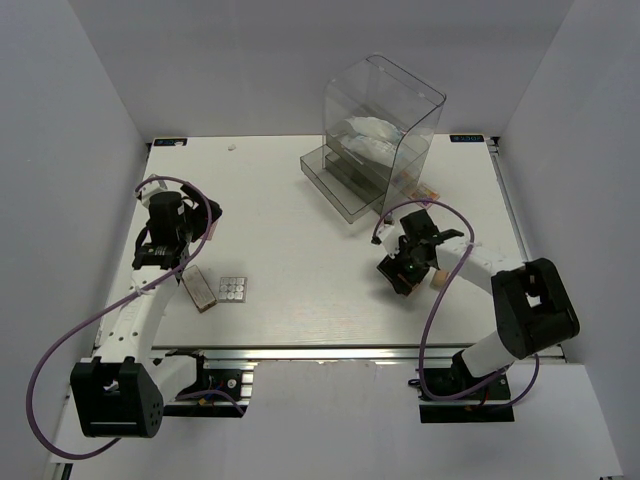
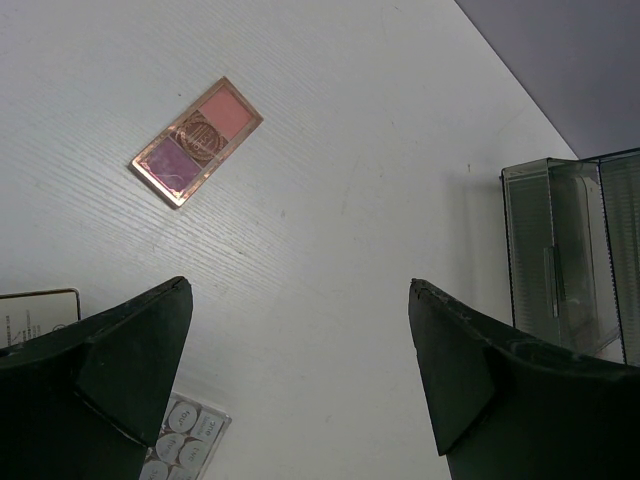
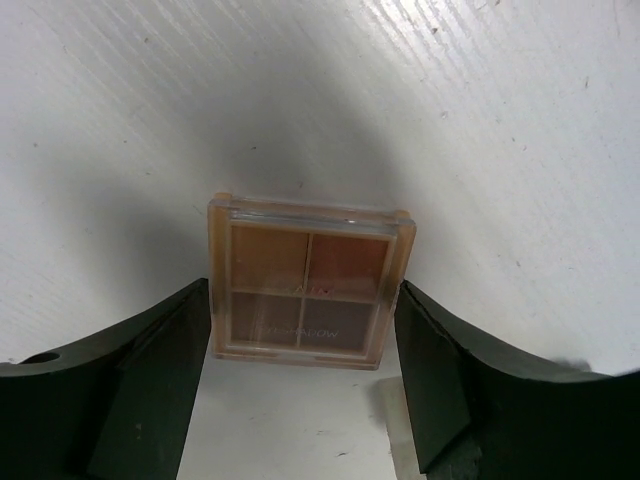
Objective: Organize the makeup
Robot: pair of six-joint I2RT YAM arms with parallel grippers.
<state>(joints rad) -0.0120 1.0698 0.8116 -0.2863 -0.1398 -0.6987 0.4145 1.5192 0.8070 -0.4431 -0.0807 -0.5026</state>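
A square peach four-pan palette [image 3: 305,290] lies between the fingers of my right gripper [image 3: 305,300], which touch its left and right edges. In the top view this gripper [image 1: 403,272] is right of the table's middle, in front of the clear box. My left gripper [image 2: 300,285] is open and empty above the table at the left [image 1: 163,260]. A pink-and-purple palette [image 2: 196,141] lies ahead of it and shows in the top view [image 1: 201,290]. A white grid palette [image 2: 185,440] lies by the left finger, beside a long pale one.
The tall clear box with grey drawers [image 1: 380,130] stands at the back right, a drawer pulled out, white-and-blue packets [image 1: 365,135] inside. It shows at the right of the left wrist view [image 2: 575,255]. A small tan item [image 1: 437,280] lies just right of my right gripper.
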